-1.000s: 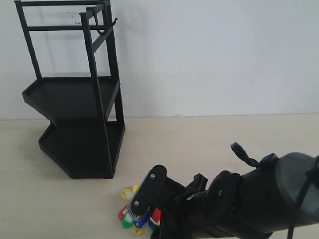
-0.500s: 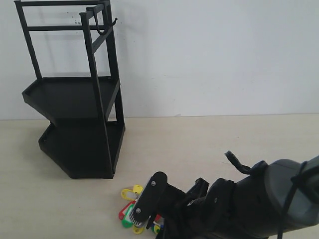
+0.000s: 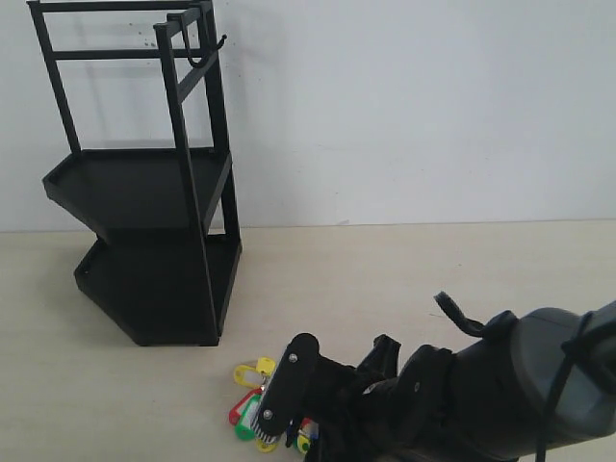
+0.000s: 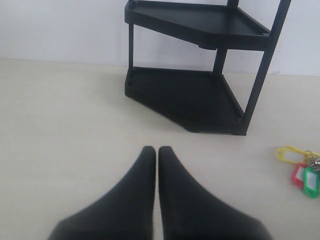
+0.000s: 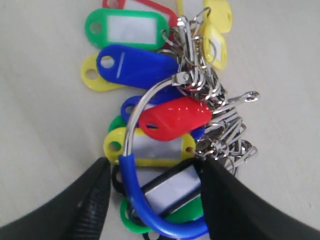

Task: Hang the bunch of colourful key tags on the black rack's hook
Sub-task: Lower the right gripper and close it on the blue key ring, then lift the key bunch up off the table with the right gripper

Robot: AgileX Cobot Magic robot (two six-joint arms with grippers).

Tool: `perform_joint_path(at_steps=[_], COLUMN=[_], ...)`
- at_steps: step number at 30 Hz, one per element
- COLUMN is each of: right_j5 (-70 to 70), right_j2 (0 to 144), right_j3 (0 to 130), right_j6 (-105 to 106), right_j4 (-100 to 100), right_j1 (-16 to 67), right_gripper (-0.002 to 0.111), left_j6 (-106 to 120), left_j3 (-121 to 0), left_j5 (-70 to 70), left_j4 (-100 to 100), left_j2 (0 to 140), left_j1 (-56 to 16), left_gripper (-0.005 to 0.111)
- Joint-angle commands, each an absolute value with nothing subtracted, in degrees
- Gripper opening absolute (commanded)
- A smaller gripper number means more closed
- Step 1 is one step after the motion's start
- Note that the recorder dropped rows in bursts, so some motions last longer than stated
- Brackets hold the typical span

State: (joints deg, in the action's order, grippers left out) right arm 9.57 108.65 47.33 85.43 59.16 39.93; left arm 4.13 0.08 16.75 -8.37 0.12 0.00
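Note:
The colourful key tag bunch (image 3: 248,397) lies flat on the table in front of the black rack (image 3: 144,192). My right gripper (image 5: 155,166) is open and low over it. Its fingers (image 5: 90,195) stand on either side of the blue loop (image 5: 137,197) and the black tag, not closed on them. Yellow, red, green and blue tags and metal rings of the bunch (image 5: 150,75) spread beyond the fingertips. The hook (image 3: 200,61) sticks out from the rack's top corner, with nothing on it. My left gripper (image 4: 157,149) is shut and holds nothing, hovering over bare table before the rack (image 4: 190,95); the bunch (image 4: 301,167) is off to one side.
The rack stands against a white wall at the back left. My right arm (image 3: 481,395) fills the front right of the table and hides part of the bunch. Bare table (image 3: 433,260) spreads to the right of the rack.
My right gripper has sunk lower over the tag bunch and now covers more of it. The bunch, the rack and the hook have not moved.

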Motion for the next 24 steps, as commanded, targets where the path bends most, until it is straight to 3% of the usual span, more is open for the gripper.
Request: perform_joint_path(at_steps=[1, 5, 8, 24], right_j5=[10.02, 9.64, 8.70, 8.81], right_j2=[108.64, 108.64, 108.64, 101.94], right_j3=[47.38, 47.38, 47.38, 47.38], right_j6=[86.07, 86.07, 86.07, 80.02], right_j4=[59.40, 59.40, 59.40, 61.15], right_j1=[39.89, 39.89, 39.89, 39.89], right_gripper=[0.037, 0.016, 0.009, 0.008], left_j6=[4.33, 4.33, 4.33, 4.33], left_j3=[0.00, 0.00, 0.00, 0.00], left_j5=[16.29, 16.29, 16.29, 16.29], left_j4=[-8.09, -8.09, -8.09, -8.09], left_j2=[0.00, 0.00, 0.00, 0.00], left_j1=[-0.04, -0.04, -0.04, -0.04], left_gripper=[0.004, 0.004, 0.004, 0.004])
